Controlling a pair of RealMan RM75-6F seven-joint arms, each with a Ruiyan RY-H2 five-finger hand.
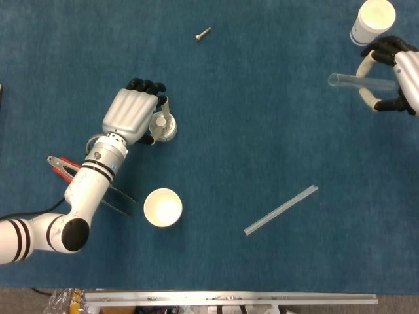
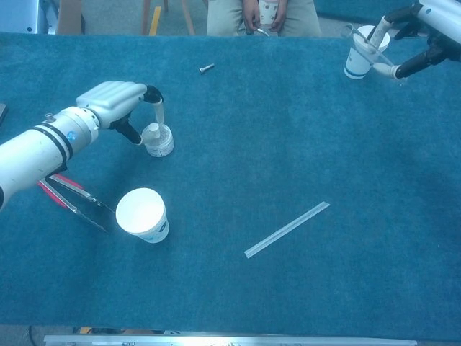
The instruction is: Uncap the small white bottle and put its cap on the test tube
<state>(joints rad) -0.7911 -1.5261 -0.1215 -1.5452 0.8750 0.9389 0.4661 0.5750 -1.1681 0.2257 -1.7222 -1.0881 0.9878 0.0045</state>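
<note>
Uncapping step, barely begun. Left hand [image 2: 115,101] curled over the small white plastic bottle [image 2: 158,140], fingertips around its white cap [image 2: 153,130], no firm pinch visible. Right hand [image 1: 393,75] gripping the clear glass test tube [image 1: 357,82]. Next: probably pinch, twist, lift.

Matt blue cloth table [image 1: 262,98]; clear glossy test tube [image 1: 357,82]; metal screw [image 1: 203,33]

A blue cloth [image 2: 302,130] covered the tabletop. Behind its far edge stood wooden chair legs [image 2: 150,16] and a seated person [image 2: 261,14].
</note>
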